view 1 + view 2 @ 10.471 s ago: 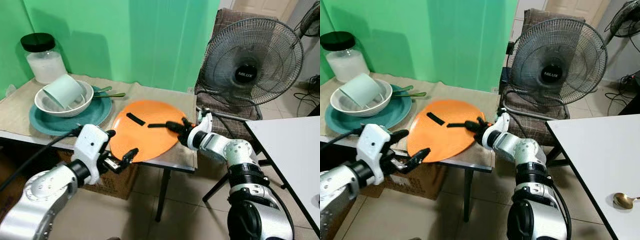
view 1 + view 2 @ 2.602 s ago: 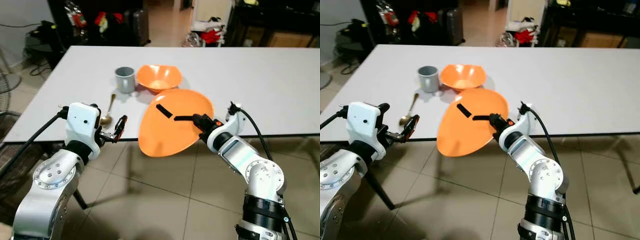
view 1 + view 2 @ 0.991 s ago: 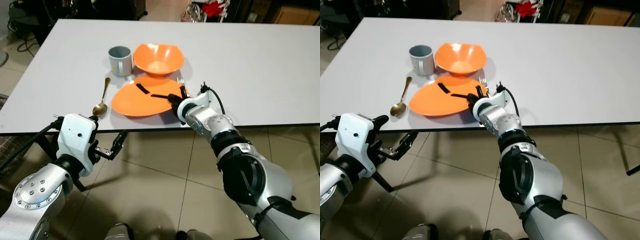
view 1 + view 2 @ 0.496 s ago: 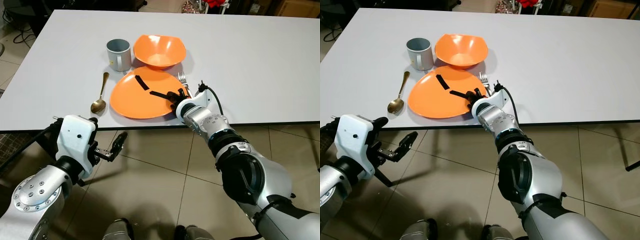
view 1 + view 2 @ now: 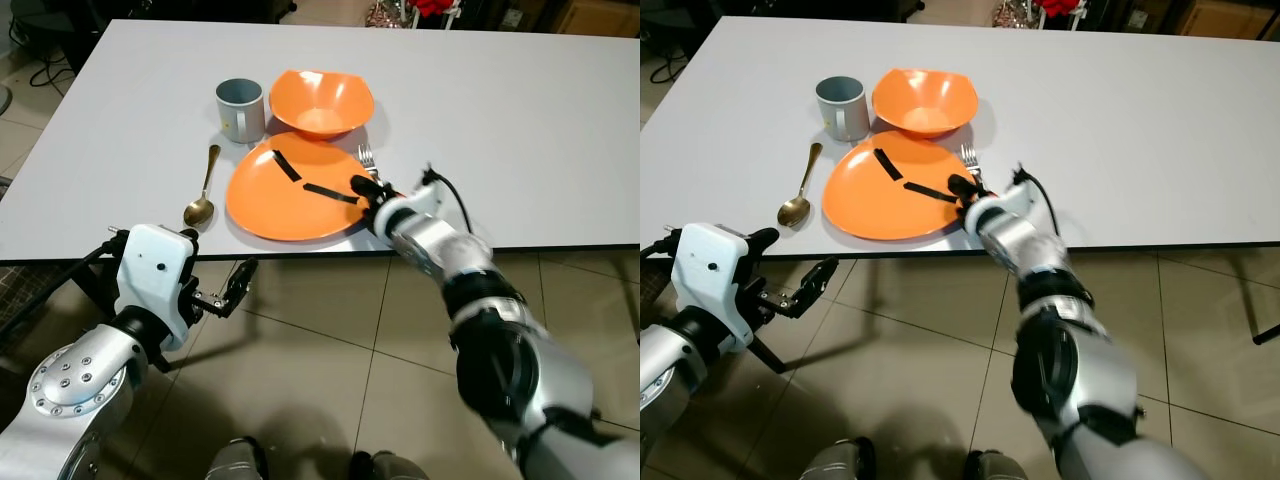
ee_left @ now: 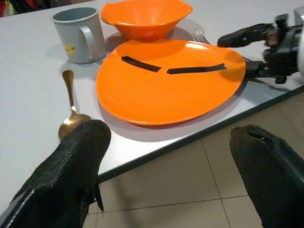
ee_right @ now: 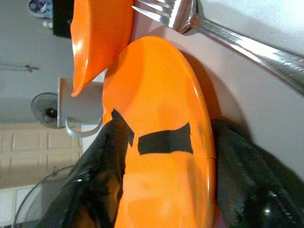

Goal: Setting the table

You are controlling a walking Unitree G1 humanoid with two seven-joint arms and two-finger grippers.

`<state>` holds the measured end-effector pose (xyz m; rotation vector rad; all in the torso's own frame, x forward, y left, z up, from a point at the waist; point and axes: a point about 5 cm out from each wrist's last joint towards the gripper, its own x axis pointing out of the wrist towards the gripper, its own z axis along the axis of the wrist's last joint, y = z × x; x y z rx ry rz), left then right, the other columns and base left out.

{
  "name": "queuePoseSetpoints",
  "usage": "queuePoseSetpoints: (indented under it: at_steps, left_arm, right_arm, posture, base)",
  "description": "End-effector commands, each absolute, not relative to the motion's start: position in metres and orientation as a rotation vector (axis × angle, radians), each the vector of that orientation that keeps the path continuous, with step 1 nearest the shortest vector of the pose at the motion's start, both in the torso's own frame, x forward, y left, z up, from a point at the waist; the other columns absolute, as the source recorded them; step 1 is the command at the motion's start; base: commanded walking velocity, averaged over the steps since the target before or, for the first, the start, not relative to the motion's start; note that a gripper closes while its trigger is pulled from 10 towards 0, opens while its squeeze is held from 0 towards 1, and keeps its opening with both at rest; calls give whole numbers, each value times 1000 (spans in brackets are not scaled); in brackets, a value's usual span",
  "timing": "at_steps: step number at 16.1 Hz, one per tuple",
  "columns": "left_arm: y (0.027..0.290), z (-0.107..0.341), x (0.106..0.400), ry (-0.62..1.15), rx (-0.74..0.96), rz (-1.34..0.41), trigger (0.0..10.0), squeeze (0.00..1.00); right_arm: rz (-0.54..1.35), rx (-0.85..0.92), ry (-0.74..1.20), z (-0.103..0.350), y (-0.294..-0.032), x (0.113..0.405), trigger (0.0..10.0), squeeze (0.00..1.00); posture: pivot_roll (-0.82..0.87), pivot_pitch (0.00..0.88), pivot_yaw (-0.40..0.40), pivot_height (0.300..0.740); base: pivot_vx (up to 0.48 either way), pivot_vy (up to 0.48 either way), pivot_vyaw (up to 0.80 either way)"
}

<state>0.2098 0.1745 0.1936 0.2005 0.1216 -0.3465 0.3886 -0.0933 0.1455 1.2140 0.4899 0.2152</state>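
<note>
At the lower left of the head views the left gripper (image 5: 222, 291) is held higher than the bench (image 5: 520, 120) top, in front of its edge, over the tiled floor (image 5: 330, 380), its jaws set wide apart and holding nothing. Beyond it, at the left of the place setting, a gold spoon (image 5: 203, 190) lies on the white bench, and behind that stands a grey mug (image 5: 241, 107). The left wrist view shows a small yellow label (image 6: 70, 49) on the mug's side; its writing is too small to read.

In the upper middle sits an orange bowl (image 5: 321, 101), and just in front of it the orange plate (image 5: 285, 188) lies flat near the bench's front edge, with two black tape strips (image 6: 195, 69) on its face. A fork (image 5: 971, 160) lies just beside the plate's right rim, its handle hidden behind the right gripper (image 5: 362, 192).

The right gripper reaches in from the lower right, and its arm is smeared by motion blur. Its jaws stand narrowly apart astride the plate's right rim; one finger (image 7: 102, 175) lies over the top and the other appears to sit beneath, though whether they actually press the plate cannot be told.
</note>
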Motion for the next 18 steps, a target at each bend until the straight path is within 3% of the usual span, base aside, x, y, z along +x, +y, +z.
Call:
queuePoseSetpoints:
  at_steps: [1, 7, 9, 10, 12, 13, 14, 15, 16, 18]
  left_arm:
    - [172, 193, 210, 121, 198, -363, 10000, 0]
    - [168, 188, 210, 124, 188, -367, 10000, 0]
    - [167, 186, 211, 118, 175, -356, 10000, 0]
    - [168, 186, 213, 103, 155, -312, 10000, 0]
    - [168, 186, 212, 95, 139, -280, 10000, 0]
    - [167, 186, 212, 84, 119, -243, 10000, 0]
    - [166, 183, 212, 86, 101, -179, 10000, 0]
    - [165, 182, 212, 88, 103, -157, 10000, 0]
    - [166, 181, 213, 81, 130, -121, 10000, 0]
    - [169, 179, 217, 61, 162, -54, 10000, 0]
  right_arm:
    - [231, 1196, 504, 144, -96, 384, 10000, 1000]
    - [315, 1133, 450, 155, -126, 331, 10000, 1000]
    - [351, 1039, 433, 159, -132, 313, 10000, 1000]
    - [376, 913, 420, 165, -137, 293, 10000, 1000]
    - [390, 813, 404, 168, -139, 282, 10000, 1000]
    - [388, 670, 361, 175, -144, 273, 10000, 1000]
    - [356, 399, 230, 189, -151, 265, 10000, 929]
    - [354, 367, 203, 192, -151, 262, 10000, 286]
    - [314, 315, 167, 194, -154, 261, 10000, 0]
    - [272, 216, 104, 192, -154, 260, 10000, 0]
  posture:
    - [30, 143, -19, 740]
    - [19, 107, -24, 740]
    - [13, 93, -24, 740]
    - [12, 77, -25, 740]
    - [10, 71, -26, 740]
    - [6, 65, -24, 740]
    - [0, 61, -21, 740]
    - [0, 61, -21, 740]
    - [-3, 62, -21, 740]
    - [-4, 63, -20, 740]
  base:
    - [0, 0, 0]
    - [0, 0, 0]
    - [0, 0, 0]
    - [0, 0, 0]
    - [0, 0, 0]
    - [0, 0, 0]
    - [0, 0, 0]
    - [0, 0, 0]
    - [0, 0, 0]
    - [0, 0, 0]
